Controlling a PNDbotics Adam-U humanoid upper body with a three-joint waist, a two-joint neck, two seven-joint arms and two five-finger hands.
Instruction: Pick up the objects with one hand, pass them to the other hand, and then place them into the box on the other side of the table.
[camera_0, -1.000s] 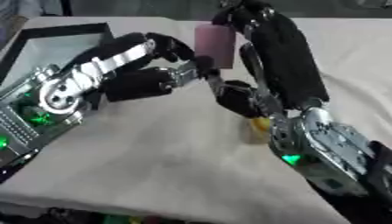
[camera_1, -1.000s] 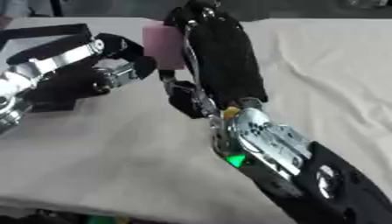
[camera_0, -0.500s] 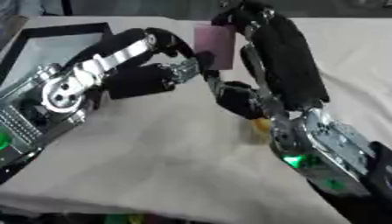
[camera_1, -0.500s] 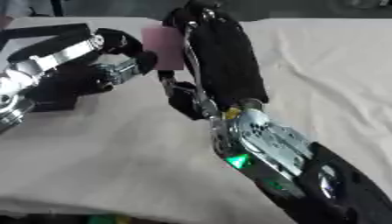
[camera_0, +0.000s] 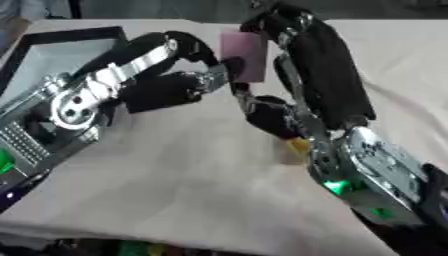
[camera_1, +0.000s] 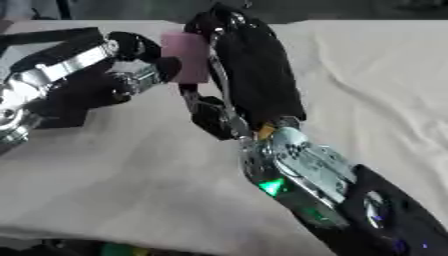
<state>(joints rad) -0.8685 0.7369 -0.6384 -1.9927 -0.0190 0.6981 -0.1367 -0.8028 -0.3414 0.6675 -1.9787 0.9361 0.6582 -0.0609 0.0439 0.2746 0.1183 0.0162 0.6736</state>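
Over the cream cloth (camera_0: 175, 190), near the frame's top centre, the right hand (camera_0: 289, 45) holds a pink block (camera_0: 245, 55) and the left hand touches its edge.

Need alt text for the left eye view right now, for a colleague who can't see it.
Over a cloth-covered table, the robot's right hand holds a pink block while the left hand meets it from the left, fingers at its edge. A dark-rimmed box sits at far left.

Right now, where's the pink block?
The pink block is upper centre in both eye views, between the left robot hand and right robot hand, above the cloth.
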